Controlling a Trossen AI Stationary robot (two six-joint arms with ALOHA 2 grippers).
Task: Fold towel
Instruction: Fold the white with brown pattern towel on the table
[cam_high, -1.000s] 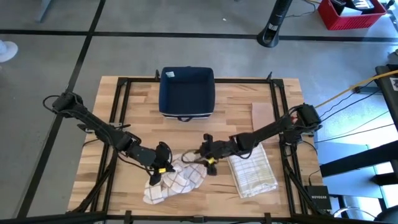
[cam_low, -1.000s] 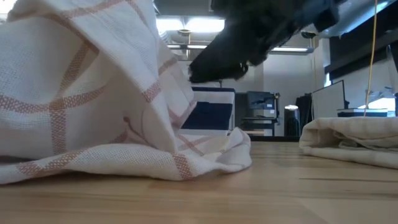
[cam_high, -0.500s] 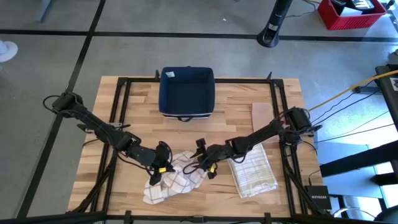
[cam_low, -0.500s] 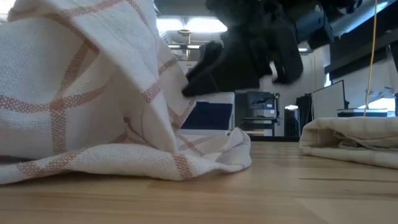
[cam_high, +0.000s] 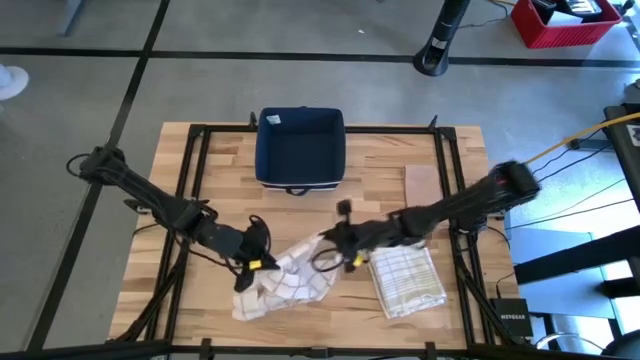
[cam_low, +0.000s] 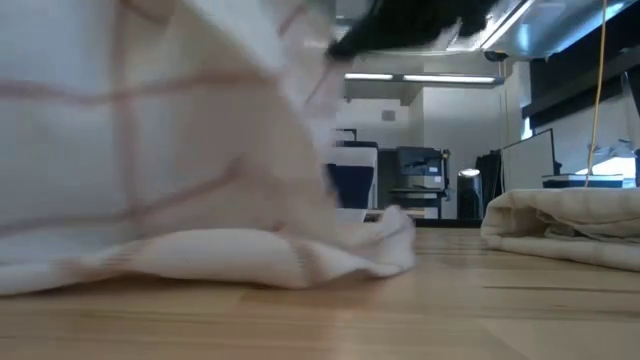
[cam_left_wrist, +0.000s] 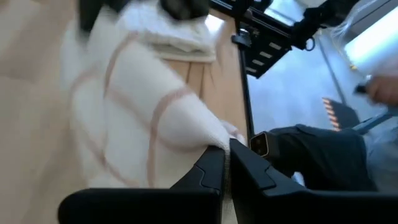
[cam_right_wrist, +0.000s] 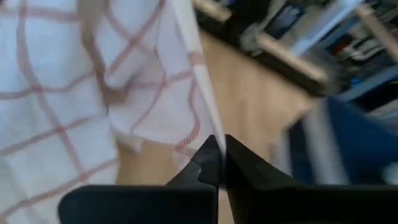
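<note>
Toward the near left of the tabletop (cam_high: 395, 160): left tool (cam_high: 252, 262), pinched closed on the left edge of the checked towel (cam_high: 285, 288). Fingers (cam_left_wrist: 208, 174) pressed together in the left wrist view, white cloth with red lines (cam_left_wrist: 149, 118) caught between their tips.

Near centre, bunched and crumpled: towel held up between the two tools, its lower part resting on the wood, one corner drawn up toward the right. From table height, a large white fold with faint red stripes (cam_low: 150, 180), lower hem resting on the boards.

Just right of the towel: right tool (cam_high: 340, 243), gripping the towel's upper right corner. Fingers (cam_right_wrist: 214, 162) closed in the right wrist view, hem of the cloth (cam_right_wrist: 124, 87) running down into them.

Right again, just beside that tool: second towel (cam_high: 408, 278), folded into a neat rectangle, flat on the tabletop; at the right in the low view as a pale stack (cam_low: 565, 225).

At the far middle, well apart from both towels: dark blue bin (cam_high: 300, 148), square, open at the top.

Beyond the table's far right corner, on the floor: red crate (cam_high: 565, 20).
</note>
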